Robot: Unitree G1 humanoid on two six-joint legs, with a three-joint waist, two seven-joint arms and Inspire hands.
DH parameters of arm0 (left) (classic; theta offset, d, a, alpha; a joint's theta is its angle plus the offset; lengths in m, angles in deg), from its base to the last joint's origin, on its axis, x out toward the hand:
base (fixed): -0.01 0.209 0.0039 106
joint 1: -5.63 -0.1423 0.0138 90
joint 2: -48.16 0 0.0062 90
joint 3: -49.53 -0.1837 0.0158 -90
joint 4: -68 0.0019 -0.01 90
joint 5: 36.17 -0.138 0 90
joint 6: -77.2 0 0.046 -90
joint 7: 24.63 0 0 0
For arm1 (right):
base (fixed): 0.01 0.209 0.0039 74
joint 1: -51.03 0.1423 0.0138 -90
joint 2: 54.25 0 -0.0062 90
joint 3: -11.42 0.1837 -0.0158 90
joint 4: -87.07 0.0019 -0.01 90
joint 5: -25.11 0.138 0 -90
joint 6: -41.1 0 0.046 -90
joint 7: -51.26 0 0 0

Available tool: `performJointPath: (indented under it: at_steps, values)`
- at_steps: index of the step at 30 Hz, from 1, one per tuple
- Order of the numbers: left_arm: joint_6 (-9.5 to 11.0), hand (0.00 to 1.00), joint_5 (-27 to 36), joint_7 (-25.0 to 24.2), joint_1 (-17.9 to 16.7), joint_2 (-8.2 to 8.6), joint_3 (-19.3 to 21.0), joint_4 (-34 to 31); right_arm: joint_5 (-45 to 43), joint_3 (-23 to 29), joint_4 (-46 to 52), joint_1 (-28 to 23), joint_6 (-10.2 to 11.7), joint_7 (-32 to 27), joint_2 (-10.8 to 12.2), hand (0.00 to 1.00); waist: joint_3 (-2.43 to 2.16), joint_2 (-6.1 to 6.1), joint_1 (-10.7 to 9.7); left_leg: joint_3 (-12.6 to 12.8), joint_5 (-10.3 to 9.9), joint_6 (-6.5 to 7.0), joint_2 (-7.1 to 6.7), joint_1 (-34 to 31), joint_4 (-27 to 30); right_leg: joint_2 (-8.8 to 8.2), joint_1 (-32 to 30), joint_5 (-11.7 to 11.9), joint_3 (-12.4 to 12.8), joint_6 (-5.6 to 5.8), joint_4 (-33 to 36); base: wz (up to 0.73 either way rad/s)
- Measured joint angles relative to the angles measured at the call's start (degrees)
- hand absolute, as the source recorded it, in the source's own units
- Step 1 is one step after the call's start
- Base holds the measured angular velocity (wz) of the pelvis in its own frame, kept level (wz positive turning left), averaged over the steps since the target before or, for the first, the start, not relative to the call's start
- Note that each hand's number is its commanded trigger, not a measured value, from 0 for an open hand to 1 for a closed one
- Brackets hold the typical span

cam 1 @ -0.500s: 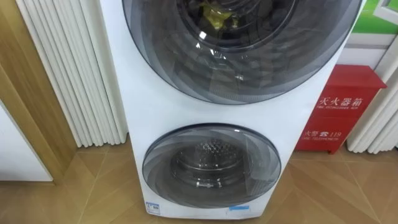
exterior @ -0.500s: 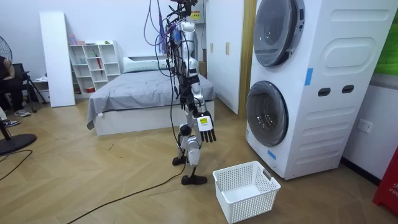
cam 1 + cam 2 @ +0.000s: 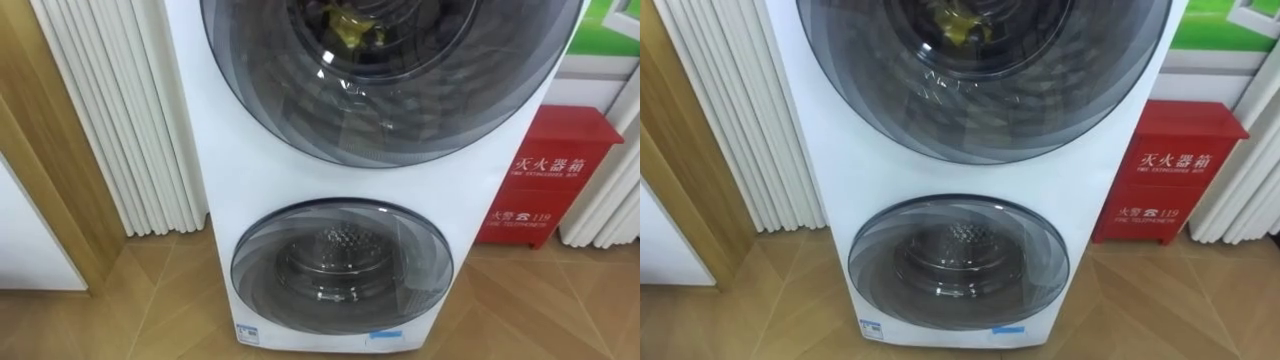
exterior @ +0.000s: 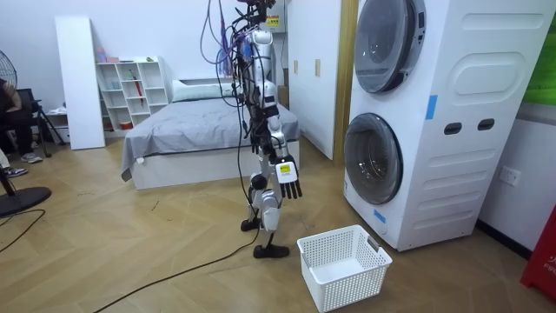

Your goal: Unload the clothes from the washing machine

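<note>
I stand about a step away from a white stacked washing machine, facing it. Its upper round door is closed, and behind the dark glass lies a yellow piece of clothing among darker laundry. The lower door is closed too, and a bare metal drum shows through it. A white laundry basket stands empty on the floor to my right. My right hand hangs at my side with straight fingers, holding nothing.
A red fire-equipment box stands right of the machine and a white ribbed panel left of it. Behind me is a bed. A person sits at the room view's left edge.
The eye view has shifted very slightly; the robot, the machine's doors and the basket stand as before.
</note>
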Motion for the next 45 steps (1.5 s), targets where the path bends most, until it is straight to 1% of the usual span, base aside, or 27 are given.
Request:
performJointPath:
  at_steps: [7,10,12,13,14,15,17,18,19,20,21,22,23,24,25,26,27,29,30,31,32,34,35,38,40,43,45]
  values:
    - [0.0,0.00,0.1,0.2,0.4,0.07,-1.2,0.0,0.3,-0.1,-0.1,0.2,0.0,-0.5,0.1,0.00,0.04,0.18,-0.1,0.0,0.0,-0.01,-0.01,-0.1,0.0,0.15,0.1,0.0,0.5,0.01,-0.6,0.00]
    - [0.0,0.00,0.5,0.1,0.5,0.08,-1.1,-0.1,2.4,0.0,-0.1,0.1,0.0,-1.7,0.2,0.00,0.07,0.25,-0.1,0.0,0.0,-0.02,-0.01,0.0,0.0,0.16,0.4,0.0,0.3,0.01,-0.6,0.01]
    - [0.0,0.00,0.5,0.1,0.6,0.05,-1.0,-0.1,2.8,0.6,0.9,0.2,-0.6,-2.5,0.2,0.00,0.11,0.19,-0.2,-0.1,0.0,-0.02,-0.01,0.1,0.1,0.15,0.5,0.0,0.4,0.01,-0.6,0.00]
    - [0.1,0.00,0.5,0.1,0.7,0.01,-1.0,-0.1,2.7,0.9,1.6,0.2,-0.7,-2.7,0.2,0.00,0.11,-0.10,-0.3,-0.1,0.0,-0.02,-0.02,0.3,0.1,0.13,0.7,0.0,0.5,0.01,-0.6,0.00]
    - [0.2,0.00,0.5,0.1,0.8,-0.08,-1.0,-0.1,2.3,2.2,3.2,0.3,-0.7,-3.2,0.2,0.00,0.53,-0.39,-0.4,0.0,0.0,-0.02,-0.05,0.7,0.1,0.09,1.0,0.0,0.5,0.02,-0.6,-0.03]
    - [0.4,0.00,0.4,0.2,0.8,-0.14,-1.0,-0.1,2.0,3.1,5.4,0.3,-0.8,-3.9,0.1,0.00,0.66,-0.56,-0.6,0.0,0.0,-0.02,-0.09,0.8,0.1,0.04,1.1,0.0,0.5,0.04,-0.6,-0.04]
    - [0.9,0.00,0.4,0.2,1.0,-0.24,-0.8,-0.1,2.1,5.2,8.5,1.0,-0.6,-4.8,0.1,0.00,0.71,-0.73,-0.8,0.0,0.0,-0.02,-0.17,0.9,0.1,-0.02,1.2,-0.1,0.6,0.10,-0.5,0.00]
    - [1.7,0.00,0.4,0.2,1.1,-0.20,0.4,-0.2,1.8,7.2,11.3,1.7,-0.8,-5.8,0.1,0.00,0.73,-0.89,-0.6,0.0,0.0,-0.01,-0.20,0.9,0.1,-0.03,1.1,-0.1,0.6,0.10,-0.4,0.00]
    - [1.9,0.00,0.3,0.1,1.1,-0.24,1.1,-0.4,1.3,8.1,13.3,1.9,-0.9,-6.5,0.1,0.00,0.73,-0.89,-0.6,0.1,0.0,-0.01,-0.20,0.9,0.2,-0.03,1.0,-0.1,0.6,0.10,-0.3,0.00]
    - [2.0,0.00,0.3,0.1,1.1,-0.45,2.5,-0.7,0.1,9.8,18.0,2.3,-1.1,-8.1,-0.1,0.00,0.74,-1.06,-0.7,0.1,0.0,-0.01,-0.20,0.8,0.2,-0.05,0.8,-0.1,0.6,0.12,-0.2,0.00]
    - [2.1,0.00,0.3,0.1,1.1,-1.13,2.6,-0.7,-0.5,10.3,22.5,2.7,-0.9,-9.7,-0.8,0.00,0.67,-1.08,-0.7,0.0,0.0,-0.01,-0.18,0.8,0.2,-0.03,0.8,-0.1,0.6,0.12,-0.2,0.00]
    - [2.1,0.00,0.3,0.2,1.1,-1.51,2.6,-0.7,-0.7,10.5,23.9,3.2,-0.4,-10.3,-1.2,0.00,0.60,-1.12,-0.8,0.0,0.0,-0.01,-0.18,0.8,0.2,-0.03,0.9,-0.1,0.6,0.12,-0.2,0.00]
    - [2.1,0.00,0.3,0.2,1.0,-1.99,2.7,-1.5,-1.0,11.3,26.9,4.0,-0.1,-11.5,-2.1,0.00,0.56,-1.50,-0.8,0.0,0.0,-0.01,-0.19,0.9,0.4,-0.04,0.7,-0.1,0.6,0.13,-0.2,0.00]
    - [2.4,0.00,0.4,0.4,0.7,-2.27,2.8,-2.4,-2.0,12.3,29.9,4.9,-0.1,-12.8,-2.9,0.00,0.28,-1.46,-0.8,0.0,0.0,-0.01,-0.23,0.9,0.6,-0.10,0.7,-0.1,0.5,0.14,0.0,0.00]
    - [2.5,0.00,0.4,0.4,0.5,-2.30,2.9,-2.6,-2.5,13.1,31.7,5.3,-0.1,-13.4,-3.0,0.00,0.28,-1.72,-0.8,0.0,0.0,-0.01,-0.23,0.9,0.6,-0.11,0.8,-0.1,0.5,0.15,0.1,0.00]
    - [2.5,0.00,0.4,0.4,0.5,-2.31,3.1,-2.9,-3.2,13.8,35.9,5.7,-0.1,-15.1,-3.5,0.00,0.19,-1.74,-0.8,0.0,0.0,-0.01,-0.23,0.9,0.6,-0.11,0.8,-0.1,0.4,0.14,0.1,0.00]
    - [2.5,0.00,0.4,0.4,0.3,-2.31,3.1,-2.9,-4.4,14.0,39.7,5.7,0.0,-16.4,-4.0,0.00,0.14,-2.00,-0.8,0.0,0.0,-0.01,-0.20,0.9,0.6,-0.09,0.9,-0.1,0.4,0.13,0.1,0.00]
    - [2.5,0.00,0.4,0.4,0.1,-2.28,3.0,-2.9,-5.1,14.1,43.9,5.8,0.3,-18.0,-4.5,0.00,0.06,-2.23,-0.7,0.0,0.0,-0.01,-0.16,0.8,0.6,-0.05,1.0,-0.1,0.4,0.13,0.1,0.00]
    - [2.4,0.00,0.4,0.4,0.1,-2.28,3.0,-2.8,-5.3,14.1,46.9,5.7,0.3,-19.2,-4.5,0.00,-0.04,-2.39,-0.7,0.0,0.0,-0.01,-0.16,0.7,0.6,-0.05,0.9,-0.1,0.4,0.13,0.1,0.00]
    - [2.4,0.00,0.4,0.4,0.1,-2.28,3.0,-2.8,-5.6,14.1,48.4,5.7,0.3,-19.7,-4.5,0.00,-0.24,-2.71,-0.7,0.0,0.0,-0.01,-0.16,0.6,0.6,-0.05,0.8,-0.1,0.5,0.13,0.2,0.00]
    - [2.4,0.00,0.4,0.4,0.3,-2.29,3.0,-2.9,-6.1,14.1,51.2,5.7,0.3,-20.6,-4.5,0.00,-0.16,-2.55,-0.5,0.1,0.0,-0.01,-0.16,0.4,0.6,-0.06,0.5,-0.1,0.5,0.13,0.3,0.00]
    - [2.2,0.00,0.3,0.3,0.4,-2.29,3.0,-3.7,-7.2,14.0,53.4,5.8,0.6,-21.1,-4.7,0.00,-0.26,-2.45,-0.3,0.2,0.0,-0.01,-0.16,0.1,0.6,-0.08,0.0,-0.1,0.6,0.13,0.6,-0.02]
    - [2.0,0.00,-0.1,0.2,0.4,-2.23,3.0,-4.7,-7.5,13.9,54.3,6.1,0.6,-21.2,-4.7,0.00,-0.37,-2.65,0.0,0.2,0.0,-0.01,-0.13,-0.1,0.7,-0.09,-0.4,-0.1,0.6,0.13,1.1,-0.03]
    - [2.0,0.00,-0.1,0.1,0.4,-2.19,3.0,-5.1,-8.5,13.9,54.4,8.8,0.5,-21.5,-4.8,0.00,-0.11,-2.03,-0.1,0.3,0.0,0.00,-0.13,-0.2,0.7,-0.12,-0.7,-0.1,0.7,0.12,1.5,-0.02]
    - [2.0,0.00,-0.1,0.1,0.2,-2.30,3.0,-5.0,-8.5,13.8,54.4,10.3,0.4,-21.9,-5.4,0.00,-0.16,-1.80,-0.1,0.2,0.0,0.01,-0.09,-0.3,0.7,-0.12,-0.9,-0.1,0.6,0.12,1.8,0.00]
    - [1.7,0.00,-0.2,0.1,-0.7,-2.31,3.0,-4.8,-8.2,13.8,56.3,12.9,-0.4,-23.1,-7.1,0.00,-0.14,-1.84,0.0,0.0,0.0,0.01,-0.11,-0.5,0.8,-0.16,-1.2,-0.3,0.5,-0.02,2.1,0.03]
    - [1.0,0.00,-0.4,0.1,-1.4,-2.30,2.9,-4.8,-7.3,13.8,57.9,15.1,-0.6,-24.5,-8.8,0.00,-0.21,-2.21,0.1,-0.2,0.0,0.01,-0.11,-0.6,1.0,-0.16,-1.1,-0.3,0.4,-0.08,2.1,0.02]
